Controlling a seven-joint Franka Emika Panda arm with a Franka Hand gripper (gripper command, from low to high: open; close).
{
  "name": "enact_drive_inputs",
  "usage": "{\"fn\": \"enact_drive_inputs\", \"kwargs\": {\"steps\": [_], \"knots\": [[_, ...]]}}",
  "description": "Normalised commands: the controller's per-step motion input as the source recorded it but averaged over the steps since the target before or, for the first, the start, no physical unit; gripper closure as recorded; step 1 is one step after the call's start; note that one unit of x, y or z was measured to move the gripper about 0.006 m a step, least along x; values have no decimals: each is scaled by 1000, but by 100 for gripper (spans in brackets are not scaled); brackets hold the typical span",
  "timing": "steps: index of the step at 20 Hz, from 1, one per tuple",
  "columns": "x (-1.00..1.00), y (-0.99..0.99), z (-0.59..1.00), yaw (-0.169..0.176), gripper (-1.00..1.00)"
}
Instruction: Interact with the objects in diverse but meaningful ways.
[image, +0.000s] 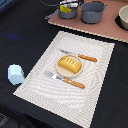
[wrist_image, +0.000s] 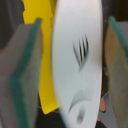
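Note:
In the wrist view the white fish-shaped piece (wrist_image: 80, 60), with dark gill marks, stands between my gripper's (wrist_image: 72, 65) two grey, green-edged pads (wrist_image: 20, 75). One pad is close against it. A strip of the yellow cheese wedge (wrist_image: 44, 60) shows between the fish and the other pad, so the jaws are open around it. The gripper is out of sight in the exterior view, but looks to be over the grey pot (image: 69, 11) at the back, where the cheese (image: 65, 8) shows. The golden-brown bread loaf (image: 69, 64) lies on a plate (image: 59, 70). The pale blue block (image: 15, 74) stands at the exterior view's left.
A striped placemat (image: 95, 75) holds the plate, with a knife (image: 80, 56) behind it and a fork (image: 65, 80) in front. A second grey pot (image: 93, 12) and a white bowl (image: 123, 17) sit on a pink board (image: 110, 30) at the back.

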Motion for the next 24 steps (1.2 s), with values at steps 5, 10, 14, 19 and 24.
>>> {"fn": "enact_drive_inputs", "kwargs": {"steps": [5,10,14,19,24], "knots": [[60,0,144,-12,-100],[23,-65,849,-63,-100],[344,-447,604,-98,-100],[690,-639,294,-82,-100],[759,-683,156,-66,-100]]}}
